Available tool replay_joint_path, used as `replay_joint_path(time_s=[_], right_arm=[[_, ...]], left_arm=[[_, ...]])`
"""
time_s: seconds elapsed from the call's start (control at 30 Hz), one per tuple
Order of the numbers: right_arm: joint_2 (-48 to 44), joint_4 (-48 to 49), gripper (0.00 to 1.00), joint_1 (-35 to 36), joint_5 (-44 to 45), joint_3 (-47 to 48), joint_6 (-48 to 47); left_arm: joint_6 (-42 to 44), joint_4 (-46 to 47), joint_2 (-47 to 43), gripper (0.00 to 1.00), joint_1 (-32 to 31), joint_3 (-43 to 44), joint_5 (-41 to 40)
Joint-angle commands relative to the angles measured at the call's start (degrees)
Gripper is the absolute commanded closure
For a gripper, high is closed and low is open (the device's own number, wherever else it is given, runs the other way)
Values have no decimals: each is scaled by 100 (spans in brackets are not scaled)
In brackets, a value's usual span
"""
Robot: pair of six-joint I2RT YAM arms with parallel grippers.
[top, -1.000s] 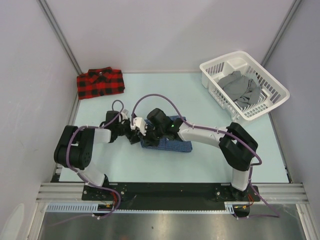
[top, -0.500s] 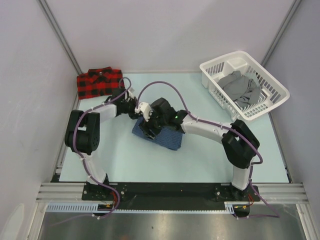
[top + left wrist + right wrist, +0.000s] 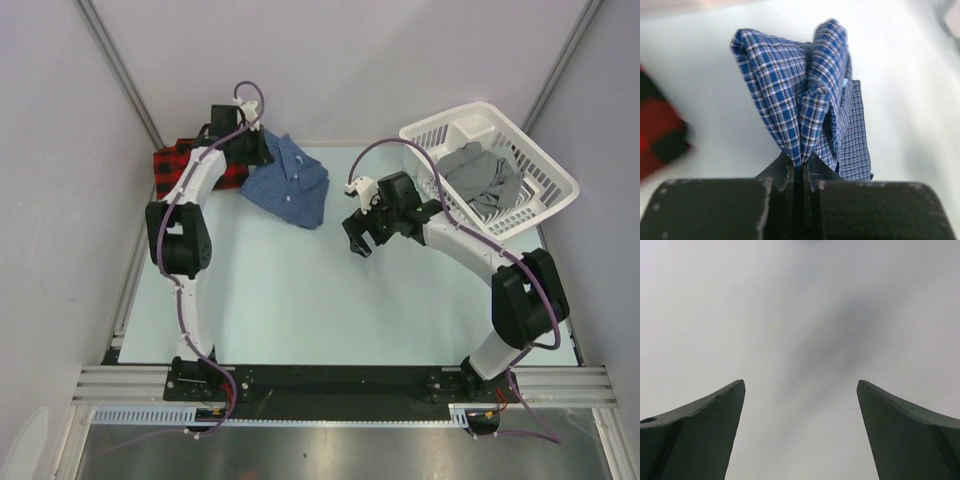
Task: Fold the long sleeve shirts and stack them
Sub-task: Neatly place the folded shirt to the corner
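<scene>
Top external: the left gripper [image 3: 258, 150] holds the folded blue check shirt [image 3: 292, 183] just beside the red plaid shirt [image 3: 175, 165], evidently for stacking.
Left wrist: jaws clamped on a bunched shirt edge.
Right wrist: the right gripper [image 3: 800, 385] is spread wide and empty above the table [image 3: 800, 300].

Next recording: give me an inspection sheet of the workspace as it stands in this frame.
Surface: pale green table, bare under the right gripper.
Job's things: blue check shirt folded, next to the red plaid shirt in the far left corner; contact hidden.
Clutter: white basket holding grey cloth, far right.
Grippers: left gripper shut on blue check shirt; right gripper open, holding nothing.
Cables: purple cables loop along both arms.
Surroundings: grey walls; metal rail at near edge.
</scene>
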Motion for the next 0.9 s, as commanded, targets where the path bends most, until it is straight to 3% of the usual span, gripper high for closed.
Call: replay_joint_path(time_s=[0.0,0.17,0.47,0.87], right_arm=[[-381,-95,0,-9,51,-133,-358],[-417,-86,0,-18,87,-116,-543],[-391,2,0,-18,131,-195,-596],[-329,55,0,26,113,-212,-640]], left_arm=[[828,-387,442,100,369,1476,-195],[1276,-344,610,100,545,2042,-90],[1655,-19,294,100,1063,1928,60],[1708,430,-14,100,1116,1937,191]])
